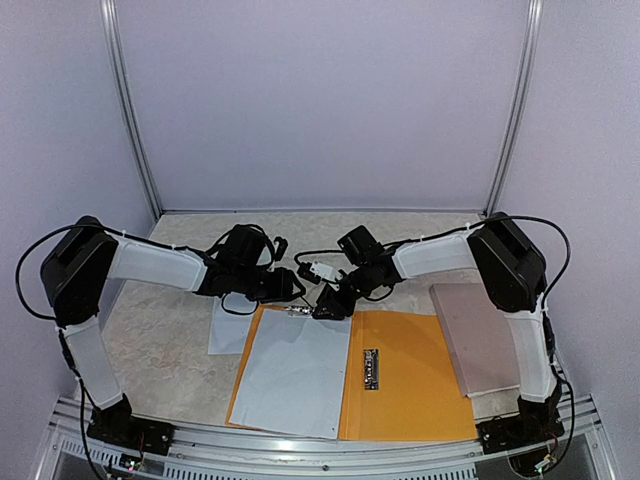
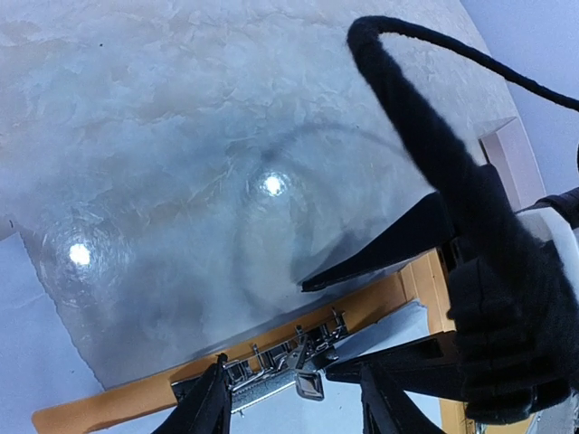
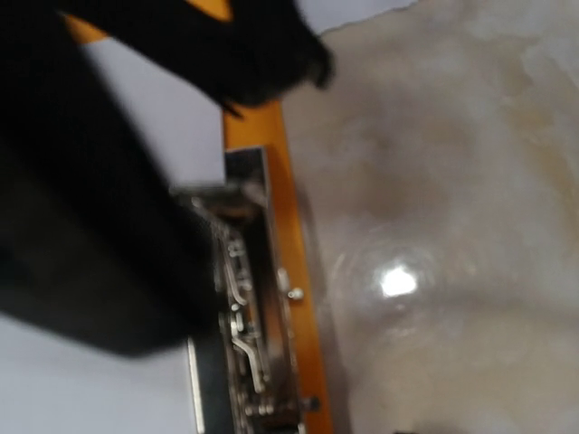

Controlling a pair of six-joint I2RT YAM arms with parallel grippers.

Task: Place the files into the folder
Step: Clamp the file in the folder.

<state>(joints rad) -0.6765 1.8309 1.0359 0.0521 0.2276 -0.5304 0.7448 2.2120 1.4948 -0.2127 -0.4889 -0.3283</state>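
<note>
The orange folder (image 1: 410,375) lies open on the table. A white sheet of the files (image 1: 295,370) covers its left half, and another sheet (image 1: 225,330) lies just left of it. The metal clip (image 2: 271,366) sits at the folder's far edge. My left gripper (image 2: 294,411) hangs over the clip, its jaws partly apart, one finger (image 2: 204,407) at the clip's left end. My right gripper (image 1: 330,308) meets it from the right, its two fingers (image 2: 380,253) apart across the folder's edge and the sheet's corner. In the right wrist view the clip (image 3: 244,307) is blurred.
A pinkish-brown board (image 1: 475,340) lies right of the folder, under the right arm. A black cable (image 2: 425,117) arcs across the left wrist view. The booth's walls stand close behind and to both sides.
</note>
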